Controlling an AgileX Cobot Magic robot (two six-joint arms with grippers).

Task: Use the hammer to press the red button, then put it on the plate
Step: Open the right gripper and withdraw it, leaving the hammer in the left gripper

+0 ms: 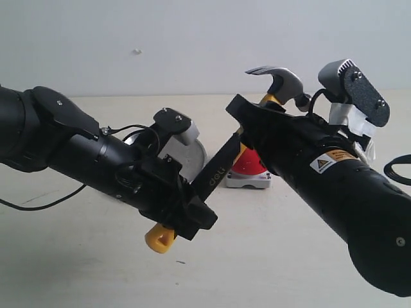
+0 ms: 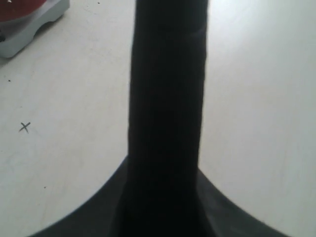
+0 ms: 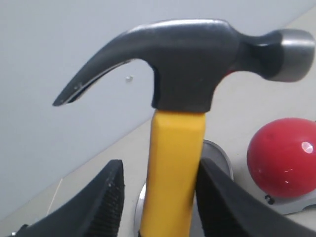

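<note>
Where the left arm [image 1: 96,154] crosses, it hides most of the plate [image 1: 192,160].

The table [image 1: 77,256] is a plain, pale cream top, matte and lightly scuffed, running back to a light wall. Towards the middle sits the red button [image 1: 252,165], a glossy dome on a squat light-grey base [image 1: 247,181] that rests flat on the surface. Just beside it, on the left-arm side, lies the plate [image 1: 192,157], a shallow round steel dish, mostly hidden, so I cannot tell whether the two touch. A thin black cable [image 1: 38,206] trails along the far left. At the right edge a dark loop [image 1: 399,168] is cut off. A small pen cross [image 2: 24,127] marks the bare top.
</note>
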